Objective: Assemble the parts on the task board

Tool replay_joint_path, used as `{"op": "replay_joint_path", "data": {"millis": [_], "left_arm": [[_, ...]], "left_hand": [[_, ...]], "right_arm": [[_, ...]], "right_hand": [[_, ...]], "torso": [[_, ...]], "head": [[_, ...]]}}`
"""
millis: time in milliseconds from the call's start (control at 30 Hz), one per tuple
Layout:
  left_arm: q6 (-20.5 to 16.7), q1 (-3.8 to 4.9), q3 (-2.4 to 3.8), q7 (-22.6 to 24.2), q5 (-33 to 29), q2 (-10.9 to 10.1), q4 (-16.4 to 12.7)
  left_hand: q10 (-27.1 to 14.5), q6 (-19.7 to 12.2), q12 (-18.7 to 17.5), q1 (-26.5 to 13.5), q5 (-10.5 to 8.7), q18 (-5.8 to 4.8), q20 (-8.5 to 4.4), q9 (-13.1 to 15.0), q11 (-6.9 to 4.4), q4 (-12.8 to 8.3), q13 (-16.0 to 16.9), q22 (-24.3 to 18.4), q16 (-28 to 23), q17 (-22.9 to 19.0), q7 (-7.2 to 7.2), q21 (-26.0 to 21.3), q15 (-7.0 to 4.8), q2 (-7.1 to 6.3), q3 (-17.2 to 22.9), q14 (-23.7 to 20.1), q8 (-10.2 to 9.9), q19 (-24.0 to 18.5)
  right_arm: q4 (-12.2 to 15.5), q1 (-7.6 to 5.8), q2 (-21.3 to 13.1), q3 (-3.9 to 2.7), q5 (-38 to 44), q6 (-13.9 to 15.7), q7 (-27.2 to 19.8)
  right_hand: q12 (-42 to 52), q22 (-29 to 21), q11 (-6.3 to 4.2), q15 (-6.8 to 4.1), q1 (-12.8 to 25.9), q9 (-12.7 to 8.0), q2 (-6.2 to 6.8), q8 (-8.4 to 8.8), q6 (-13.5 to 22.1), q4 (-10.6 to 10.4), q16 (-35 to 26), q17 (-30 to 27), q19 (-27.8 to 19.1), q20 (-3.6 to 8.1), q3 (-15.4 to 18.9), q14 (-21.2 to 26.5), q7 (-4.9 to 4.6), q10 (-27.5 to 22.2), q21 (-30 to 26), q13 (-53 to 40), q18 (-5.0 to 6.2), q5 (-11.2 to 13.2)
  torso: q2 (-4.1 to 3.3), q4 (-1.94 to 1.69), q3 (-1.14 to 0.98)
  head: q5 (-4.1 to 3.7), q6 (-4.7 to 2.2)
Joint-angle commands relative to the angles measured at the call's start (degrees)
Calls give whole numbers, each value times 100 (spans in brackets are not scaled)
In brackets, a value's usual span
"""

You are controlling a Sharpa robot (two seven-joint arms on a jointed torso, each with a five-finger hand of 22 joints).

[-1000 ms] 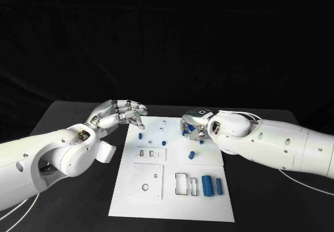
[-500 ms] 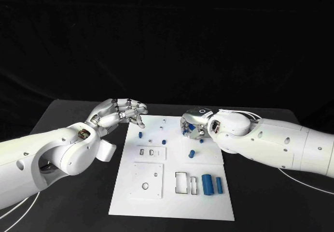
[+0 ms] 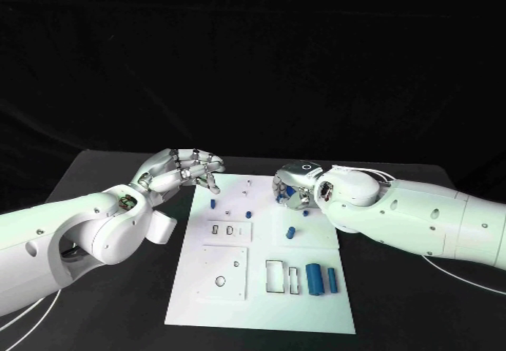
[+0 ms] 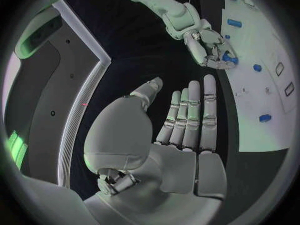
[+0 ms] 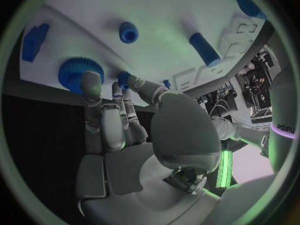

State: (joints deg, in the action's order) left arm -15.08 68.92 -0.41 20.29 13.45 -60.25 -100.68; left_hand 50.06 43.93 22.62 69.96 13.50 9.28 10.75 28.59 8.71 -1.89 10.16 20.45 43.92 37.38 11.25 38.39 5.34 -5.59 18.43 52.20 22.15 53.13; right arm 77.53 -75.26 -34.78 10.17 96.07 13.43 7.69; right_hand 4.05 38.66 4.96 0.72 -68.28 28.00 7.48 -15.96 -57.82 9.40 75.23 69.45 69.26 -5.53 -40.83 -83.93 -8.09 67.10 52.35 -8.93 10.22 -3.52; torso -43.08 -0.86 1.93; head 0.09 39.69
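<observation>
Item: white board [image 3: 264, 307], part-assembled by my reckoning. My right hand [image 3: 293, 191] pinches a small blue peg [image 5: 124, 78] beside a blue gear [image 5: 74, 73]; left hand [image 3: 181, 172] empty, fingers loosely curled. Two blue cylinders [image 3: 322, 280] lie loose below my right hand.

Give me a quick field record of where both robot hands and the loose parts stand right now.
left robot hand: holds nothing, fingers apart, at the task board's far left corner
right robot hand: fingertips at a blue gear on the board's far right; firm grip not confirmed
two blue cylinders: lying side by side, near right of board
short blue peg: mid-board, untouched
</observation>
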Motion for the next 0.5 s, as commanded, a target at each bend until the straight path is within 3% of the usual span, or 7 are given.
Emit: {"op": "replay_joint_path", "data": {"millis": [33,200,500], "left_arm": [[93,10,5,28,-42,10,-4],[93,10,5,30,-56,12,-9],[106,14,6,27,-62,10,-22]], "left_hand": [[-24,-33,19,-23,-33,62,-1,2,-3,23,-4,5,25,-7,-9,21,-11,-34,9,-36,-23,-58],[-33,-45,21,-23,-38,62,2,2,1,30,-9,11,28,-10,-5,28,-8,-30,12,-37,-27,-66],[-44,-56,22,-23,-41,63,5,1,4,36,-14,17,30,-12,-1,35,-6,-29,12,-39,-32,-73]], "right_arm": [[118,-1,-22,-9,154,483,193],[194,-17,31,-34,207,798,362],[-64,-66,354,-50,231,998,490]], "right_hand": [[0,29,-3,-46,-3,15,43,-16,-36,-15,25,6,6,25,-34,-216,-6,42,42,-11,-81,-22],[-6,93,-6,-47,11,27,60,-20,-39,-27,63,52,20,24,-39,-226,0,45,90,-9,-90,-30],[-17,155,-6,-48,22,38,82,-17,-32,-37,95,84,32,23,-52,-235,0,41,138,-5,-97,-40]], "torso": [[-3,-5,-4],[-1,-4,1],[-38,-20,6]], "head": [[12,-14],[23,-29],[33,-42]]}}
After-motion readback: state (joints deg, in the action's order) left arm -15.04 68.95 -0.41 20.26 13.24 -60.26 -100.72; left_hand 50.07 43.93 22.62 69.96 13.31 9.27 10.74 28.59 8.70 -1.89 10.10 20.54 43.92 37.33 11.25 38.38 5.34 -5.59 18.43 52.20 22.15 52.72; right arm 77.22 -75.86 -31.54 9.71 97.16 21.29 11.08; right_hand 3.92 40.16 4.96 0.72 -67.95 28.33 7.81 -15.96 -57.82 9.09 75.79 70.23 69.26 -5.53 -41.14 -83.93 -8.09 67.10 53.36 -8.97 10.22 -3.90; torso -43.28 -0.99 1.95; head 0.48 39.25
